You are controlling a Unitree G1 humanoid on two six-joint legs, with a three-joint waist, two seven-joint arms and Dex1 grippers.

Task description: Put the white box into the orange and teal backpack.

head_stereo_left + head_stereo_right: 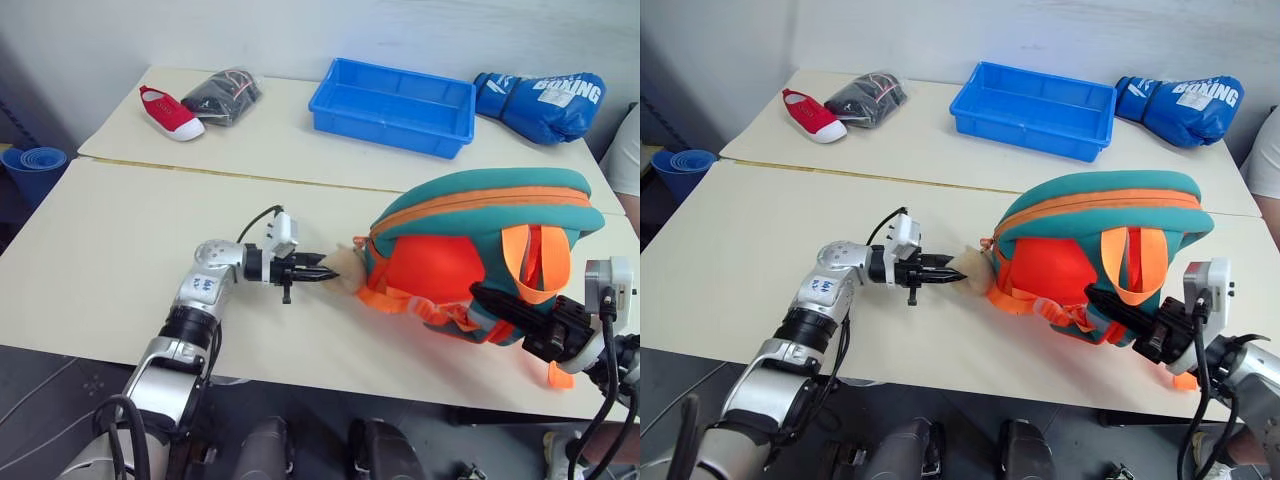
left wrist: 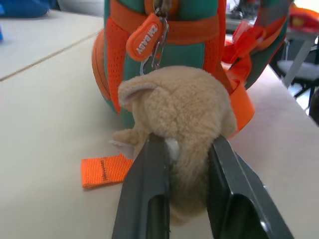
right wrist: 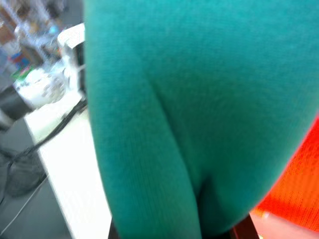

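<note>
Orange and teal backpack (image 1: pixel 480 250) lies on its side on the counter (image 1: pixel 120 240), at about 4 o'clock from counter centre. Left pincer (image 1: pixel 318 273), level, clamps narrowly on the tan plush bear (image 2: pixel 179 119) at the pack's 9 o'clock end. Right pincer (image 1: pixel 500 300) is closed on the pack's teal fabric at its 5 o'clock corner. Blue tray (image 1: pixel 395 105) sits at 12 o'clock.

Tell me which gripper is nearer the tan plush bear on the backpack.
Left. The left gripper has its jaws around the plush bear; the right gripper is at the opposite end of the backpack, among its orange straps.
</note>
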